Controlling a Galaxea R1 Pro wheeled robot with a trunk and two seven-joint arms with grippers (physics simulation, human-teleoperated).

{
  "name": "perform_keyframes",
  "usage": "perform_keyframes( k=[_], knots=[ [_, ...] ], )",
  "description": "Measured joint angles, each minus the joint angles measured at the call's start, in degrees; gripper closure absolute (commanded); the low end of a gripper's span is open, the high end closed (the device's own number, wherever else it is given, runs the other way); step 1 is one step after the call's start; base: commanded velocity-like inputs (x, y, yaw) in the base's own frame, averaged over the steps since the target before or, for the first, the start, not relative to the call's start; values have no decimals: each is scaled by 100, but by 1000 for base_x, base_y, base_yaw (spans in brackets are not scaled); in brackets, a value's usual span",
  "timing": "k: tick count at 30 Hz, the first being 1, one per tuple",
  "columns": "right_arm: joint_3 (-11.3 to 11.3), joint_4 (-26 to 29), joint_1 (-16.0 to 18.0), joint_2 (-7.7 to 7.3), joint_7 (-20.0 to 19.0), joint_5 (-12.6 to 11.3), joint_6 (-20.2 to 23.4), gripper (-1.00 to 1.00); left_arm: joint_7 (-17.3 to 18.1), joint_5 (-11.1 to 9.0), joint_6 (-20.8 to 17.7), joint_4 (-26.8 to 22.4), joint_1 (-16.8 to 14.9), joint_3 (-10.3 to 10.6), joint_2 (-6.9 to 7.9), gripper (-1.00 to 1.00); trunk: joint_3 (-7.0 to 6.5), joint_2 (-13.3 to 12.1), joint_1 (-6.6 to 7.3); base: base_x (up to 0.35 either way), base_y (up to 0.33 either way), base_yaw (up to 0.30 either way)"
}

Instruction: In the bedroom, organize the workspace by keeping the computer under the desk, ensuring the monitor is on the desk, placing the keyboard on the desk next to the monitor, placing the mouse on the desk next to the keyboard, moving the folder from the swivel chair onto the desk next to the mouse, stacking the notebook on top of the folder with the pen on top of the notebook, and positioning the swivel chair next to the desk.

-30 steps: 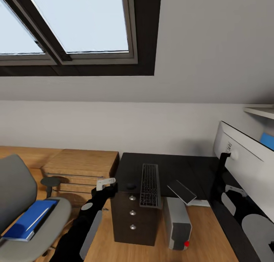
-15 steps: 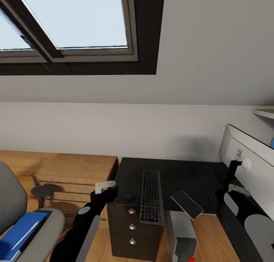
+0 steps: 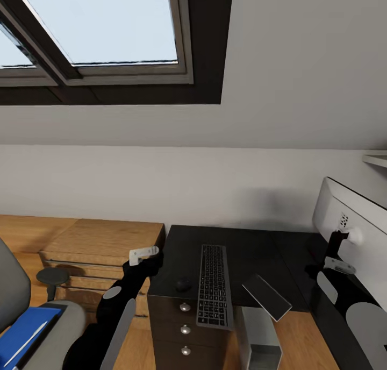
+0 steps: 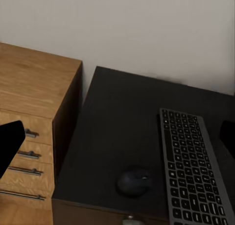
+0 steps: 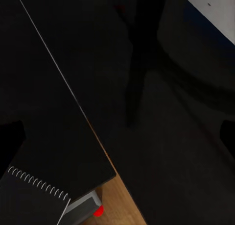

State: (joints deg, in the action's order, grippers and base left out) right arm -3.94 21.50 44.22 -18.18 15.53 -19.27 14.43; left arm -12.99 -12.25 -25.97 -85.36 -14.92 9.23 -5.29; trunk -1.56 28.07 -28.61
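The left end effector hangs at the desk's near left corner; whether its fingers are spread or pressed together I cannot tell. Just to its right lies the dark mouse, and beside that the keyboard, running lengthwise with its near end over the desk edge. Further right the notebook juts off the edge, tilted, above the computer on the floor. The right end effector sits by the monitor's stand, its state unclear too. To the left of the left arm, the blue folder with the pen rests on the swivel chair. Beyond the left end effector stands a wooden cabinet.
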Motion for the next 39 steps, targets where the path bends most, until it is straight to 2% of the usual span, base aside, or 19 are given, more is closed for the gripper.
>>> perform_keyframes(
  k=[3, 7, 12, 16, 39],
  knots=[
    [-34, 8, 0, -1, 7, -1, 2, -100, -1, -9, -4, -26, 0, 3, -9, -100, 54, 121, -66, 2, 0, 0],
    [-309, 155, 0, 11, 15, -1, 9, -100, -8, -13, -10, -34, 0, 4, -19, -100, 126, 281, -154, 0, 0, 0],
    [-448, 287, -2, 9, 19, -3, 34, -100, -10, -9, -11, -35, 2, 0, -19, -100, 212, 479, -263, 0, 0, 0],
    [-486, 322, -4, 16, 24, -3, 44, -100, -10, -14, -10, -34, 4, 1, -25, -100, 287, 635, -351, 0, 0, 0],
    [-498, 325, -4, 17, 38, 2, 38, -100, -18, -8, -1, -8, 3, 8, -26, -100, 904, 1560, -857, 0, 0, 0]
  ],
)
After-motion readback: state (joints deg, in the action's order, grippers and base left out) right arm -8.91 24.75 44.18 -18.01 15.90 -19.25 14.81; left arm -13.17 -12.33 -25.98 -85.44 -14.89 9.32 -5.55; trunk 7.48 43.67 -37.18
